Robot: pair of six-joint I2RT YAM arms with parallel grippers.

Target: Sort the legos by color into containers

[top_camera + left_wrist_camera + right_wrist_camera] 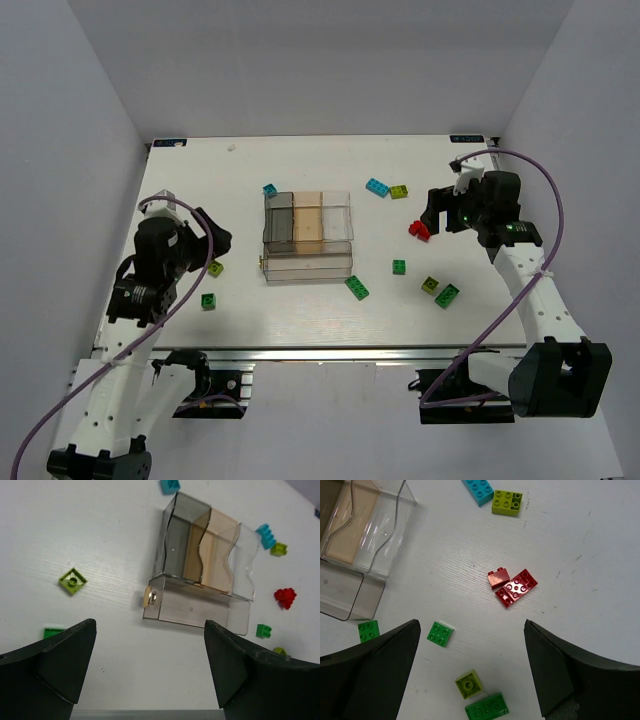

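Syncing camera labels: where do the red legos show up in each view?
Top external: red legos sit right of centre, about mid-height.
Left wrist: red legos are near the right edge, mid-height.
Right wrist: red legos lie near centre, slightly above the middle.
Shared landmark: the container, left of the red legos in all three views.

containers (pixel 308 270) in the middle, most legos (pixel 399 266) to its rt, few lt, one at back-lt corner
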